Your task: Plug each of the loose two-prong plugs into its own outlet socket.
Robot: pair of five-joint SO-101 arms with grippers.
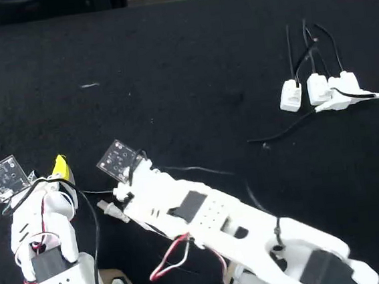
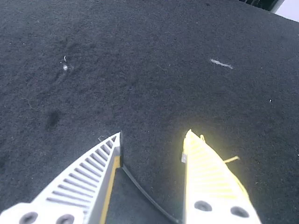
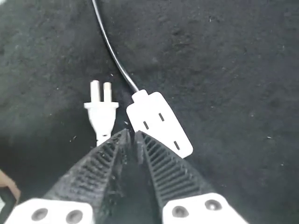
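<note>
Plug [image 3: 100,116] and socket [image 3: 159,123] lie beside the right hand [image 3: 131,133] (narrow), left hand [image 2: 153,134] wide

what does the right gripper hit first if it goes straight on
Probably the near corner of the white outlet socket, right ahead of the right gripper; the white plug lies just beside that line. Depth is unclear, so the black cloth might come first.

High camera looks down over the table [image 1: 182,62]; wrist cameras (close in, same table) peer past left gripper [image 2: 153,134] and right gripper [image 3: 131,132].
</note>
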